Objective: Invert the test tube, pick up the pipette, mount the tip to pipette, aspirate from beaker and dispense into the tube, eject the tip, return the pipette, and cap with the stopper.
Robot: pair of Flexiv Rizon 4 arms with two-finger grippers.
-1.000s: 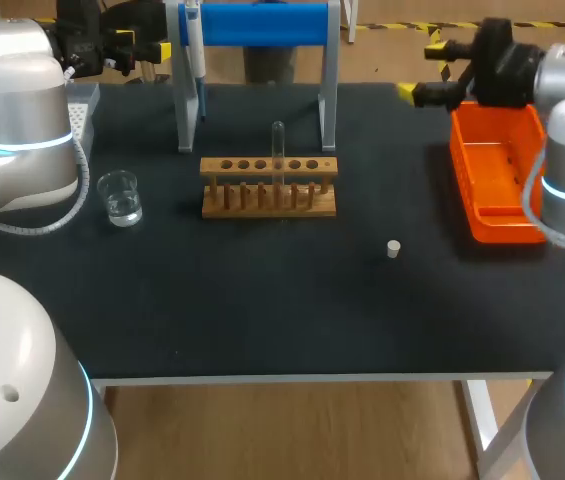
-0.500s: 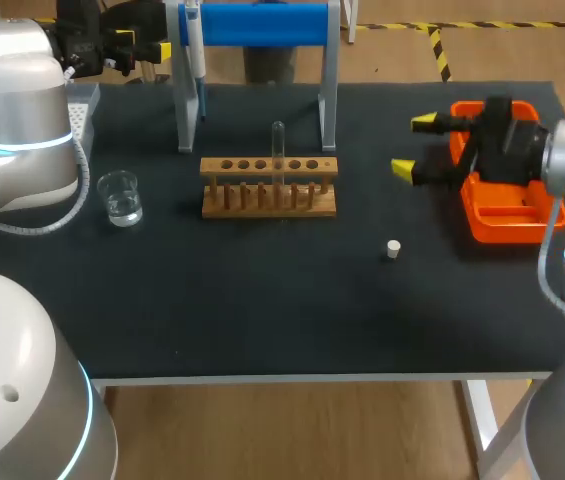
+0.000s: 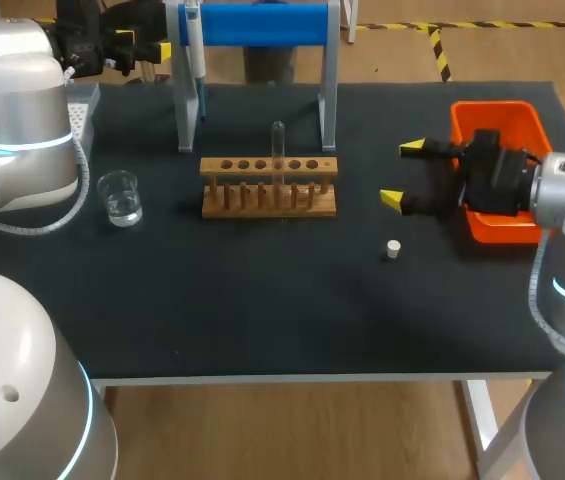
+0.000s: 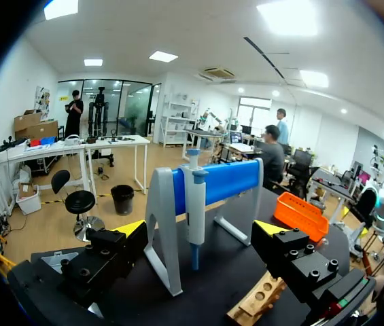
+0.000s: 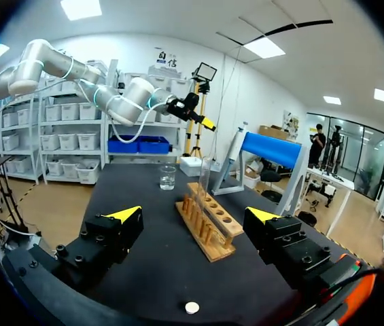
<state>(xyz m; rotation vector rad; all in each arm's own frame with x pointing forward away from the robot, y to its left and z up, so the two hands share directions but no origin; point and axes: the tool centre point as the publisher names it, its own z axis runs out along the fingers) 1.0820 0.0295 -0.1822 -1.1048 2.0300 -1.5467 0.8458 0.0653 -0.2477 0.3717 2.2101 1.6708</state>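
Right gripper (image 3: 402,173) held spread over the table (image 3: 262,300), nothing between its fingers.
The stopper (image 3: 393,248) is seen lying on the table near that gripper. The test tube (image 3: 278,140) is stood upright in the wooden rack (image 3: 269,187), with the beaker (image 3: 120,196) set apart on the left arm's side. The left gripper (image 4: 198,226) is likewise spread and empty, faced toward the pipette (image 4: 196,204) hung on the blue stand (image 4: 227,182).

We log a black counter (image 3: 262,300) with a pale front edge, standing on a wood-plank floor (image 3: 292,430). Yellow-and-black tape (image 3: 441,55) marks the floor behind. Wrist views: white walls (image 5: 259,88), ceiling panel lights (image 4: 293,15) lit.
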